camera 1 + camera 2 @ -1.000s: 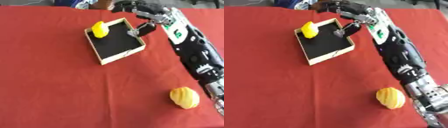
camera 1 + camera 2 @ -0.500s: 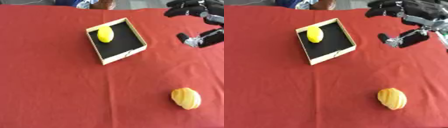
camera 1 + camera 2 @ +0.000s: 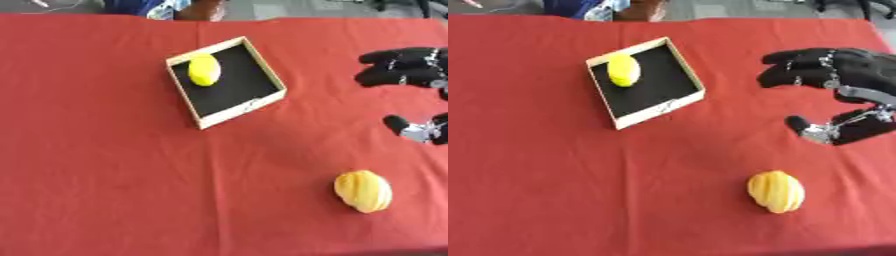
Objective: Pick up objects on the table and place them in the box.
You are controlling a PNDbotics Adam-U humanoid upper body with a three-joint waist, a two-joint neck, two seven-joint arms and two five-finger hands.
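A shallow box with a pale rim and a black floor sits tilted on the red table. A yellow lemon-like fruit lies in its far left corner. A ribbed yellow-orange fruit lies on the cloth near the front right. My right hand hovers at the right edge, above and behind that fruit, open with fingers spread toward the left and the thumb below them, holding nothing. The left hand shows in neither view.
The red cloth covers the whole table. Its front edge runs along the bottom right of the left eye view. At the far edge something blue shows beyond the table.
My right hand has left the box, where it let go of the yellow fruit, and pulled back right and toward the front. The camera has also shifted.
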